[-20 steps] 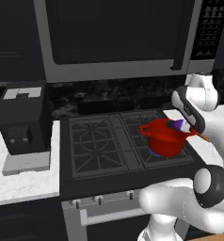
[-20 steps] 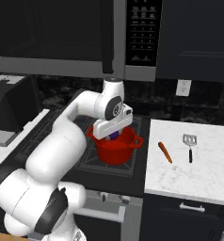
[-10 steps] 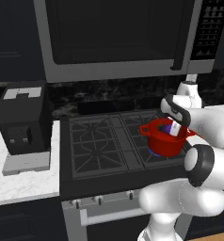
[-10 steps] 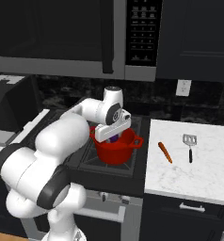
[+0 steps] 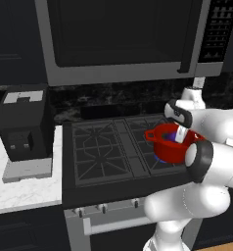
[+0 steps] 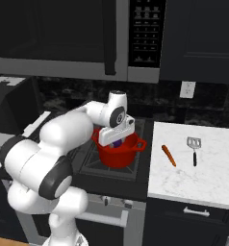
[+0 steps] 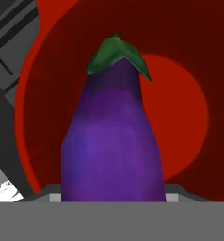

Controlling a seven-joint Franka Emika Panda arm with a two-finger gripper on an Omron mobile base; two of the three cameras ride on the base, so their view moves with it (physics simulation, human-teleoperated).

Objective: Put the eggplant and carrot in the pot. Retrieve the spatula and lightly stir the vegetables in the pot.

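- The hand (image 6: 115,142) is positioned directly over the open mouth of the pot (image 6: 117,154), reaching down into it.
- The hand is clamped on the eggplant (image 7: 111,136); in the hand view the eggplant runs up from between the fingers, green cap pointing away from the camera, with the red floor of the pot behind it.
- In the right base view a patch of purple shows just below the hand, inside the pot rim; in the left base view the eggplant (image 5: 174,135) shows as purple at the same place.
- The pot stands on the stove (image 5: 108,152), on its right near burner, with a blue flame visible at its base in the left base view.
- The carrot (image 6: 168,155) lies on the white desk (image 6: 203,178) to the right of the stove, well apart from the pot.
- The spatula (image 6: 194,148) lies just right of the carrot, on the same desk, handle toward the near edge.
- A black coffee machine (image 5: 24,128) stands on the desk left of the stove.
- A microwave (image 5: 123,39) hangs above the stove.
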